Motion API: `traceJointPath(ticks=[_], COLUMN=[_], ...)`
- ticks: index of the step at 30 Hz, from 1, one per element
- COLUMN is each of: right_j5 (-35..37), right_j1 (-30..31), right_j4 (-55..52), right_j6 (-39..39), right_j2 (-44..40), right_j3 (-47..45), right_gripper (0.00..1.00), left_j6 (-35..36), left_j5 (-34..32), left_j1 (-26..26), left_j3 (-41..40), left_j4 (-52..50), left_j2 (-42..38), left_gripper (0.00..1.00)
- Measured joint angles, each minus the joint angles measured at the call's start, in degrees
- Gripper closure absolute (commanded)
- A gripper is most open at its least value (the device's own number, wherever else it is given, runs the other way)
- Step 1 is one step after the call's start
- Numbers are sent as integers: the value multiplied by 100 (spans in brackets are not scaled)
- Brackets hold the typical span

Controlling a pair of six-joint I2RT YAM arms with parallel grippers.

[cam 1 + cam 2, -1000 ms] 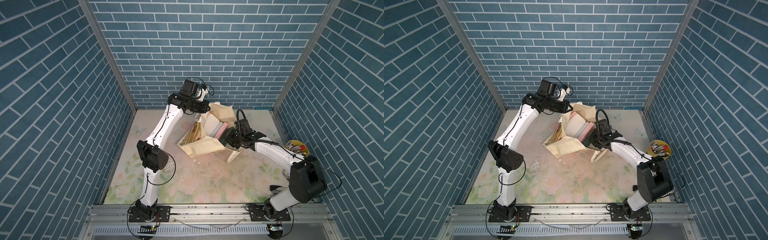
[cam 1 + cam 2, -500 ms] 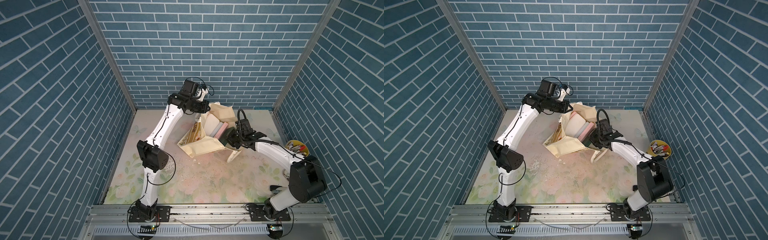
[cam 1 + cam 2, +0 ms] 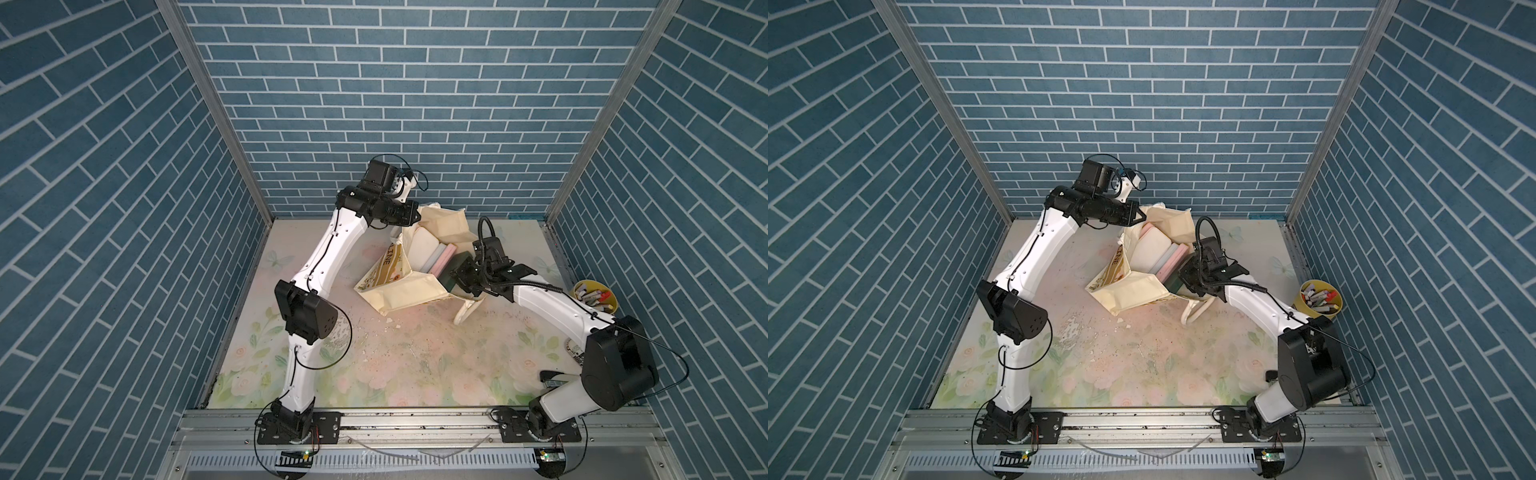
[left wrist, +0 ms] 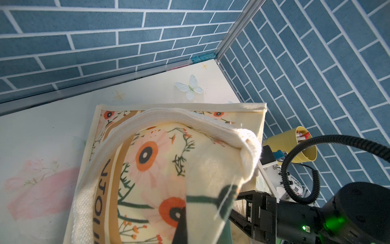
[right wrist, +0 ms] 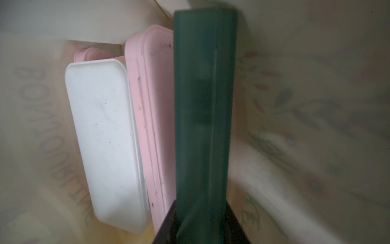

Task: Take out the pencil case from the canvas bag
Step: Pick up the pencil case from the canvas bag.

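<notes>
Counter [image 3: 415, 357]: floral print, fills the lower middle of both top views.

Canvas bag [image 3: 409, 291]: lies on the counter just above frame centre, on its side, with its mouth gaping toward the right of the frame. One strap [image 3: 463, 311] loops onto the counter just below the mouth. The top views plainly show the contents. My left wrist view shows the outside of the bag [image 4: 158, 158] instead, with orange flowers, gold bands and dark lettering, and nothing of the inside.

Inside, my right wrist view shows the most. Three cases lie side by side, long edges touching: white case [image 5: 105, 137], pink case [image 5: 152, 105], green pencil case [image 5: 204, 105]. The bag's print shows faintly through the cloth around them. The picture is soft.

My right tool [image 5: 202, 219] is clamped on the near end of the green pencil case, a dark finger on each side. In both top views the tool [image 3: 459, 276] sits right at the bag's mouth. The green pencil case [image 3: 451, 272] pokes out only slightly there, and most of it lies inside.

My left tool [image 3: 409, 216], above the bag in the frame, is pinched together on the bag's upper rim cloth and holds the mouth up.

Yellow cup [image 4: 289, 145] of pens stands by the right wall, well apart from the bag.
</notes>
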Motion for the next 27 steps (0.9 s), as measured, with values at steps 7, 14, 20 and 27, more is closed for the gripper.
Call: traceJointPath(ticks=[7, 14, 20, 27], right_j5=[7, 70, 85, -37], right_j1=[-20, -22, -22, -28], right_j4=[-31, -48, 4, 374], right_j6=[-76, -356, -684, -986], right_j2=[-245, -634, -935, -1252], right_j3=[0, 4, 7, 0], right_gripper=[100, 100, 100, 100], left_j6=[-4, -70, -245, -369], left_j5=[-33, -131, -146, -155], left_j1=[0, 35, 118, 286], left_j3=[9, 105, 116, 116], left_j4=[2, -4, 0, -2], left_j2=[2, 42, 44, 44], left_gripper=[100, 100, 100, 100])
